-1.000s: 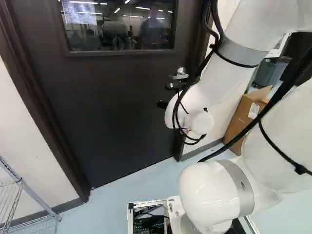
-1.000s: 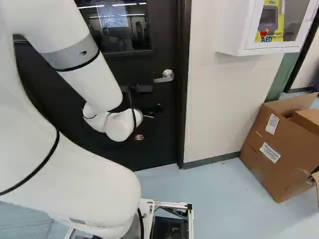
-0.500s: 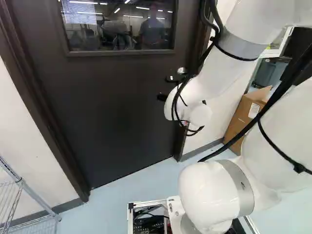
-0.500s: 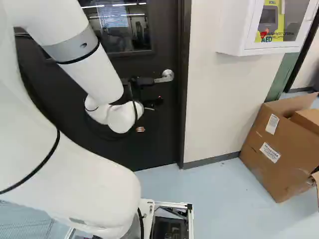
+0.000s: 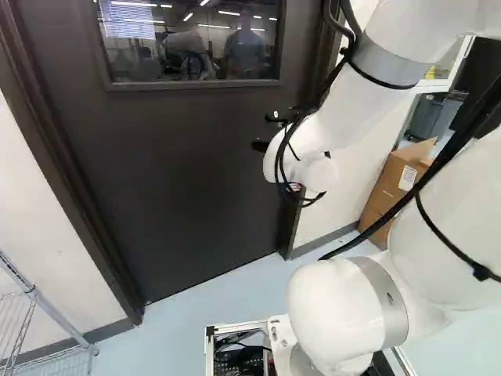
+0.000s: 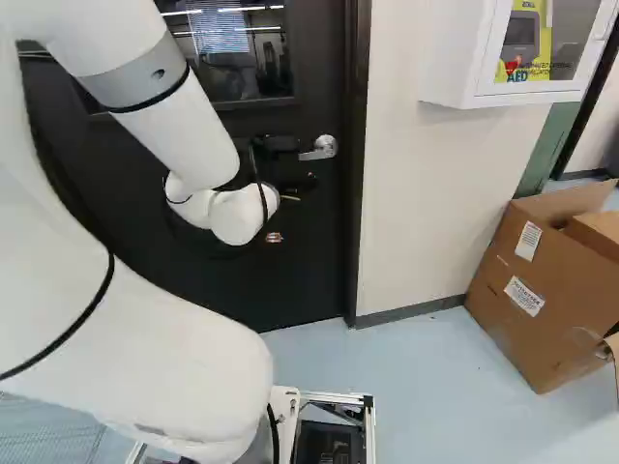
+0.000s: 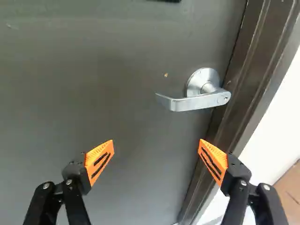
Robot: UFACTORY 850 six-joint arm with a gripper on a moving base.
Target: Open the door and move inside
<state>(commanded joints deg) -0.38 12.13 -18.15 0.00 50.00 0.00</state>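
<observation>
Door [image 5: 180,164] shut in its frame [image 7: 255,70]. Handle [image 7: 194,102] at 1 o'clock ahead of the tool [image 7: 156,143], 12 being straight along the fingers; lever's free end points away from the frame, looks unturned, so probably latched. Tool released, fingers spread wide, nothing between them, likely to leave room around the lever. Arm [image 6: 184,135] at 11 o'clock in right base view, probably lining up; next needs closing in, then pressing the lever. Risk: a finger catching the frame. Box [image 6: 537,333] at 4 o'clock there, seemingly just stored by the wall [image 6: 435,193].
</observation>
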